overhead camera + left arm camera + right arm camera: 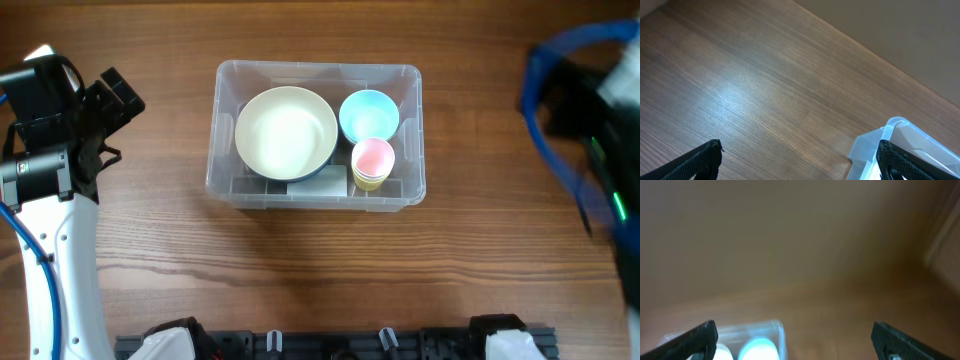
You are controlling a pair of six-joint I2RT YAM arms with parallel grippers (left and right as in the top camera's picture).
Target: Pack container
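The clear plastic container (228, 80) sits at the table's middle. It holds a large cream bowl (286, 131), a light blue bowl (369, 115) and a stack of cups with a pink one on top (373, 160). My left gripper (112, 100) is open and empty, left of the container; a corner of the container shows in the left wrist view (875, 147). My right arm (590, 130) is blurred at the right edge. My right gripper (795, 340) is open and empty, with the container (775, 327) and blue bowl (757, 350) blurred below it.
Wooden table (300, 270) all round the container. A black rail with white fittings (330, 345) runs along the front edge.
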